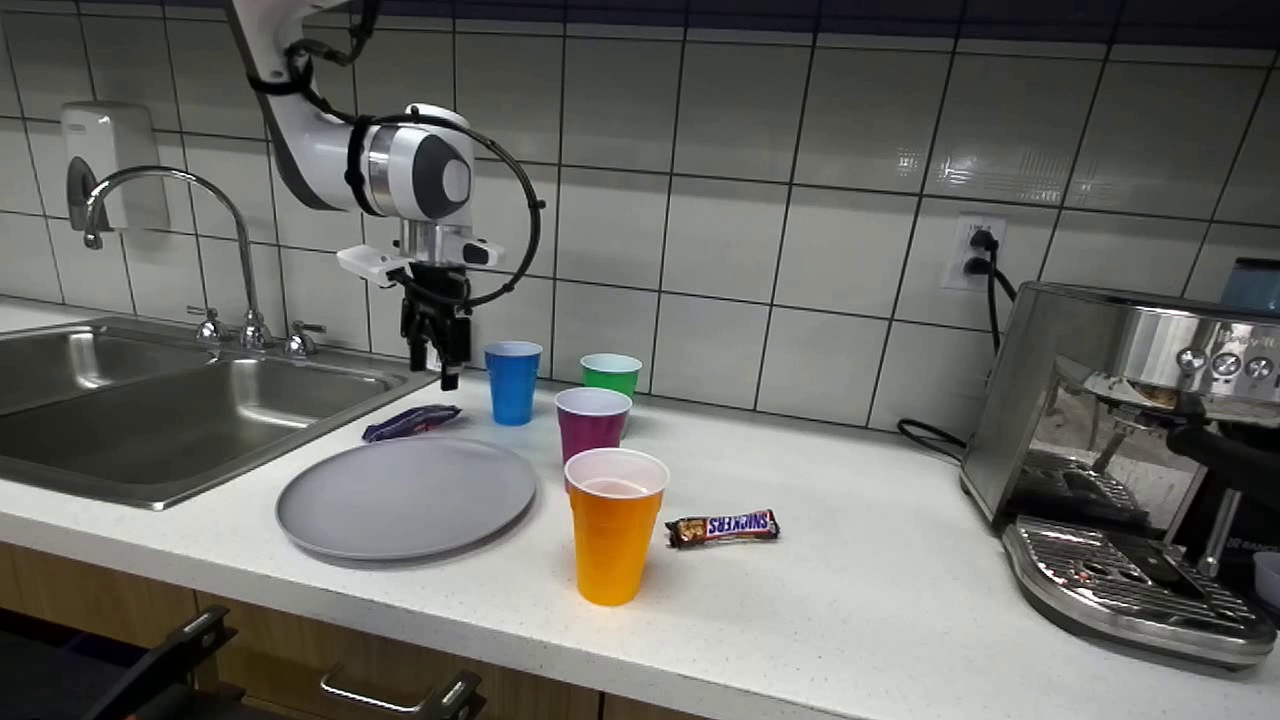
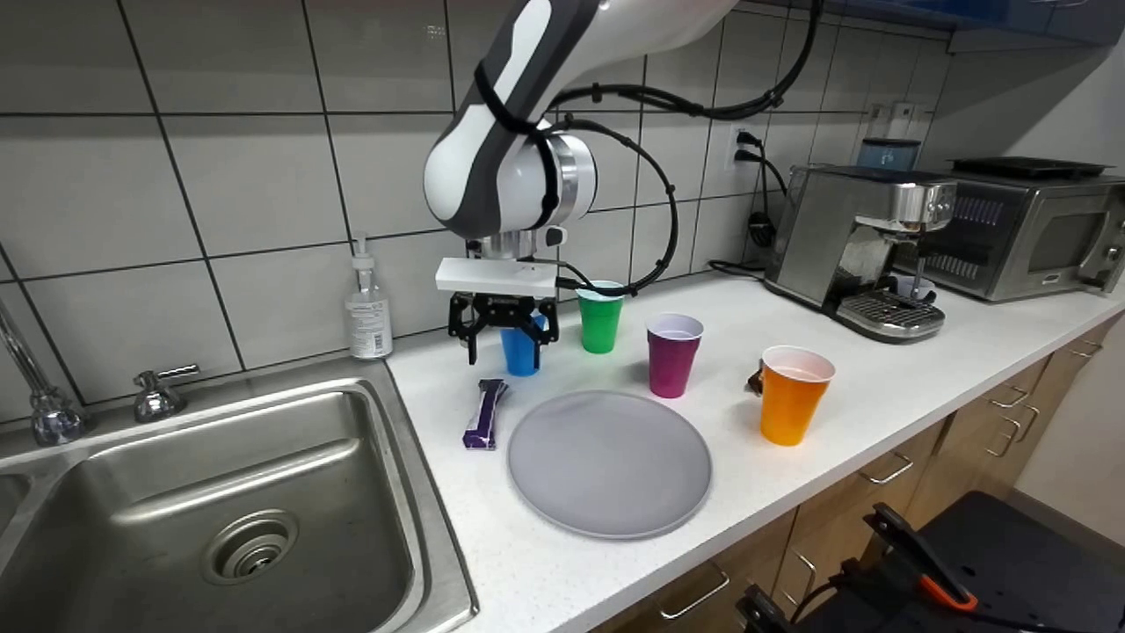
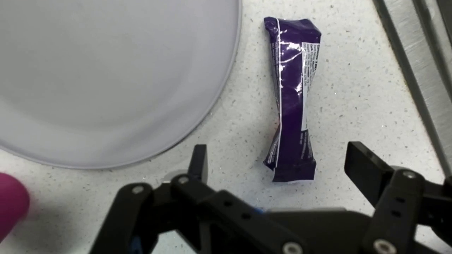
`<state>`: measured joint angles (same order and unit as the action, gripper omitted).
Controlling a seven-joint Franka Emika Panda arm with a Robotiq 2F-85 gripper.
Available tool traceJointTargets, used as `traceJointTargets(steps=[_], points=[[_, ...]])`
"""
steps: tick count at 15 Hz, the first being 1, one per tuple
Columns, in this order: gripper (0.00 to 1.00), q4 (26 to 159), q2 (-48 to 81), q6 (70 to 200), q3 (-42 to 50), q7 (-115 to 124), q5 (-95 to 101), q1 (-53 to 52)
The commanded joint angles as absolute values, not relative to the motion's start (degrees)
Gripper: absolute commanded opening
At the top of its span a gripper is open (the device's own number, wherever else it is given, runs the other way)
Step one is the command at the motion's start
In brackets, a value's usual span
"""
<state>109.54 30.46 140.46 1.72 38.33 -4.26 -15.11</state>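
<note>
Near the sink-side edge of the surface (image 1: 850, 580): one purple bar (image 3: 293, 98), between sink (image 2: 334, 527) and plate (image 2: 610, 466), touching neither
Purple bar from gripper (image 2: 504, 359): below, mostly toward the surface's front edge; long axis square to the line joining the jaws
Jaws: wide apart, holding nothing
Bars: two, counting the Snickers (image 1: 724, 528)
Plates: one
Coloured cups (image 1: 613, 540): four

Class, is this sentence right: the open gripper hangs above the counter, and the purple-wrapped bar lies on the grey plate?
One part is wrong: the purple-wrapped bar lies on the counter beside the grey plate, not on it, as the wrist view shows. The open gripper does hang above the counter.
</note>
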Motion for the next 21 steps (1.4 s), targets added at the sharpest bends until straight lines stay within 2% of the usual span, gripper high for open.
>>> traceJointTargets(steps=[1, 9, 21], points=[[1.00, 111.67, 26.54, 140.54, 2.70, 42.38, -3.55, -15.47], [1.00, 111.38, 24.44, 141.84, 4.71, 50.04, -2.80, -14.78], [1.00, 111.14, 28.07, 147.24, 8.31, 69.90, 1.15, -15.61]])
